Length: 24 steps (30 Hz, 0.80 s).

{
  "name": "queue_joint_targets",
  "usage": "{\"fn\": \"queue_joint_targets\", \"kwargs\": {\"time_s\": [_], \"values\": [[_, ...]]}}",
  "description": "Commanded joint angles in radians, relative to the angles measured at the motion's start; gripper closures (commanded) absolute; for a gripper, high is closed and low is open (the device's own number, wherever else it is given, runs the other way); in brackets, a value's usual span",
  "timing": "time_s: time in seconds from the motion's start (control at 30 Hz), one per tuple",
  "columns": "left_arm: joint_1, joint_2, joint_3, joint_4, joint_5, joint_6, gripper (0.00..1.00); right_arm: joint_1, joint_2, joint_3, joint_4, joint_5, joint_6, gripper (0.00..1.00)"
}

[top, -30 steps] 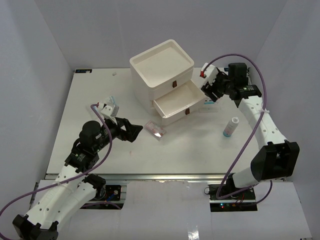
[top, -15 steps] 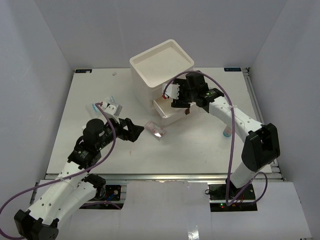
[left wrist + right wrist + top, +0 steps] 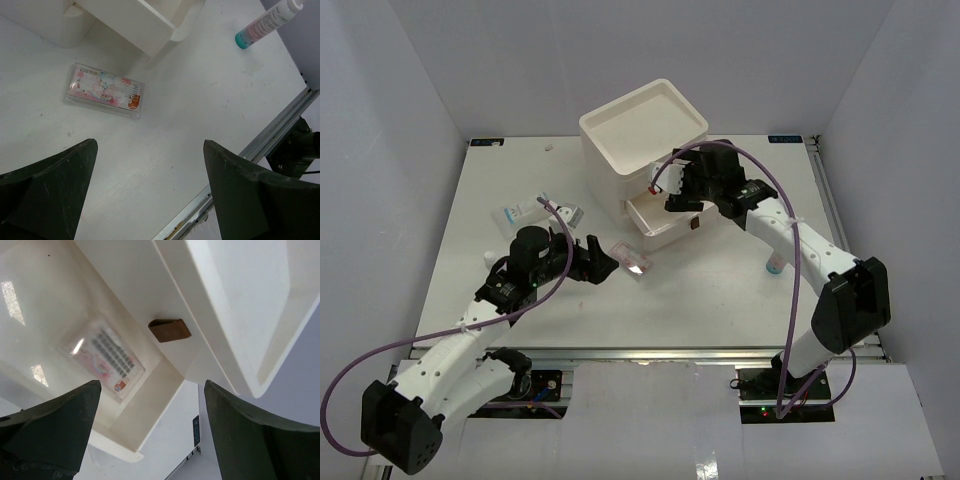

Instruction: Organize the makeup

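A flat clear case with pink inside (image 3: 632, 258) (image 3: 106, 91) lies on the table just in front of the cream drawer box (image 3: 645, 140). My left gripper (image 3: 600, 262) (image 3: 150, 145) hangs open a little short of it, with nothing between the fingers. My right gripper (image 3: 667, 195) (image 3: 152, 385) is open above the box's pulled-out drawer (image 3: 665, 235). A second clear case (image 3: 105, 360) lies flat on the drawer floor, apart from the fingers. The white-and-blue bottle (image 3: 773, 265) (image 3: 267, 22) stands on the table, partly under the right arm. Two clear packets (image 3: 520, 212) (image 3: 568, 214) lie at the left.
A brown pull tab (image 3: 170, 330) sits on the shut drawer front above the open one. The box's top is a shallow tray (image 3: 645, 125). The table's near edge rail (image 3: 260, 145) runs close behind the left gripper. Grey walls enclose three sides.
My right arm swung from the box's right side to above the open drawer and its jaws widened; a clear case now lies in the drawer. The left gripper moved closer to the case on the table.
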Motion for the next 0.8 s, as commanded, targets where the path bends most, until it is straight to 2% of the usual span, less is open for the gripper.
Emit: {"fn": "queue_joint_targets", "kwargs": {"time_s": [0.0,0.1,0.23,0.27,0.37,0.47,0.57,0.67,0.77], "values": [[0.007,0.040,0.009,0.017,0.015,-0.082,0.02,-0.001,-0.117,0.019,0.024,-0.054,0.104,0.10],[0.007,0.087,0.014,0.013,0.023,-0.162,0.02,-0.015,-0.208,-0.017,0.029,-0.118,0.227,0.10],[0.007,0.143,0.021,0.005,-0.014,-0.272,0.02,-0.083,-0.332,-0.132,0.133,-0.193,0.533,0.10],[0.007,0.155,0.023,0.006,-0.020,-0.293,0.04,-0.095,-0.344,-0.155,0.119,-0.231,0.588,0.10],[0.001,0.243,0.052,0.001,-0.055,-0.386,0.19,-0.177,-0.421,-0.242,0.056,-0.465,0.669,0.10],[-0.016,0.359,0.096,-0.029,-0.117,-0.492,0.21,-0.229,-0.472,-0.327,0.088,-0.564,0.734,0.10],[-0.035,0.452,0.176,-0.123,-0.254,-0.609,0.17,-0.288,-0.527,-0.418,0.145,-0.603,0.764,0.10],[-0.049,0.542,0.287,-0.253,-0.382,-0.711,0.08,-0.358,-0.556,-0.449,0.155,-0.627,0.774,0.10],[-0.058,0.666,0.424,-0.403,-0.447,-0.801,0.02,-0.394,-0.562,-0.464,0.158,-0.668,0.784,0.10]]}}
